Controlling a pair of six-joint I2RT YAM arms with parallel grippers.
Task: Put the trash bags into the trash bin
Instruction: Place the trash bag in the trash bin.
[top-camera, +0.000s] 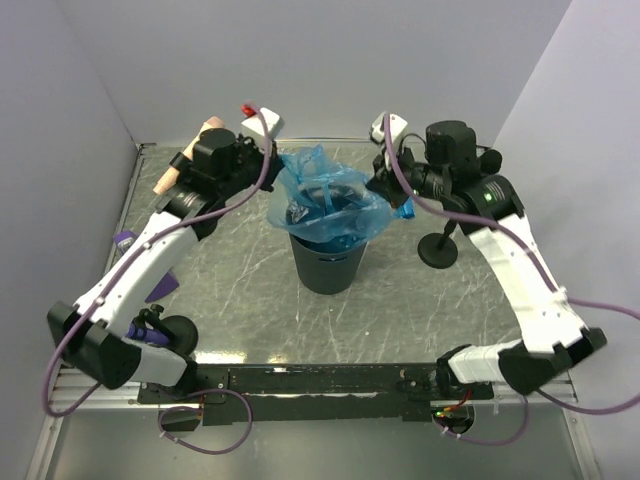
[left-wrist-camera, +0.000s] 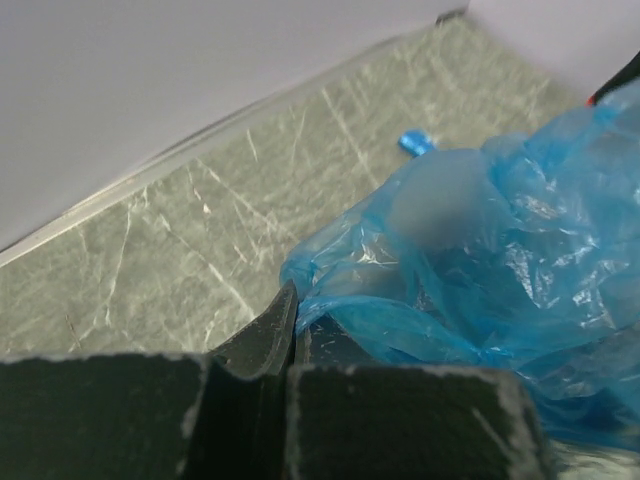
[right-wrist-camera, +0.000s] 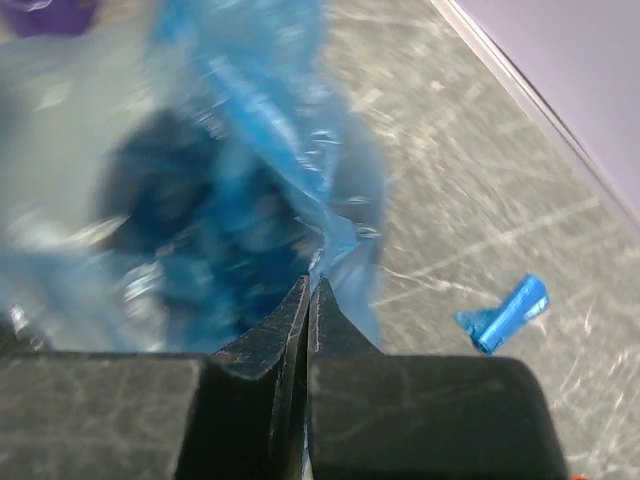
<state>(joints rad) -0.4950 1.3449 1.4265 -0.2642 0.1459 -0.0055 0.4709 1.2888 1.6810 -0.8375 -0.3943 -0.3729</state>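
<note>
scratched grey-green table top (top-camera: 430, 300) under everything. dead centre on it, upright: dark navy round plastic bin (top-camera: 328, 268). draped over its mouth and sagging inside, crinkly translucent bright-blue film bag (top-camera: 325, 195). left gripper (left-wrist-camera: 290, 312) at the bag's left edge, pinched tight on the film. right gripper (right-wrist-camera: 308, 297) at the right edge, likewise clamped on film. small tight blue roll (right-wrist-camera: 505, 315) loose on the table, right of the bin.

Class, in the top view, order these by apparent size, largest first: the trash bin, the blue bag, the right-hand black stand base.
1. blue bag, spread over the bin's mouth.
2. trash bin, only its lower wall showing.
3. black stand base, clearly smallest.
</note>
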